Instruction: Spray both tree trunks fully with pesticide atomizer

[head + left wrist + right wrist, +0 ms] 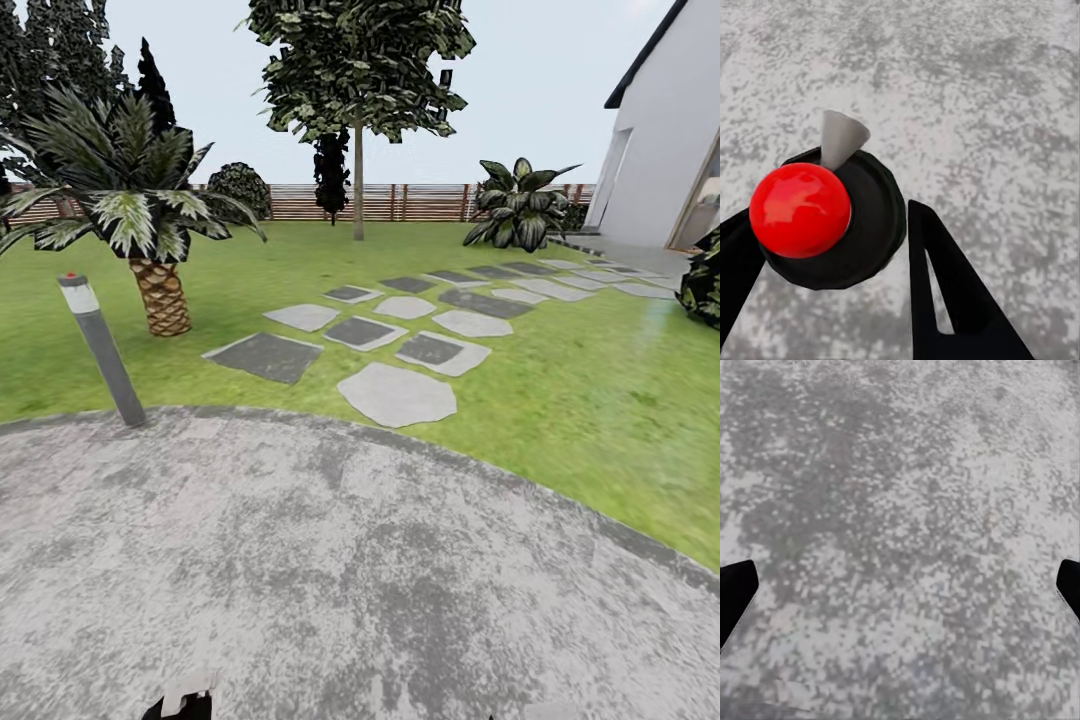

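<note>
The pesticide atomizer (870,225) has a round black body, a glossy red ball top and a grey cone nozzle. My left gripper (832,217) is shut on it, one black finger (945,292) pressed against each side, above grey speckled paving. My right gripper (900,592) is open with nothing between its fingers, over the same paving. One tree (357,60) with a bare straight trunk (357,185) stands far ahead on the garden lawn (560,380), near the slatted fence (420,202).
I stand on a round grey paved patch (330,570). A thin grey lamp post (103,350) leans at its left rim, with a short palm (160,290) behind. Stepping stones (400,392) lead across the grass toward a white house (660,140). A broad-leaved shrub (520,205) grows beside the path.
</note>
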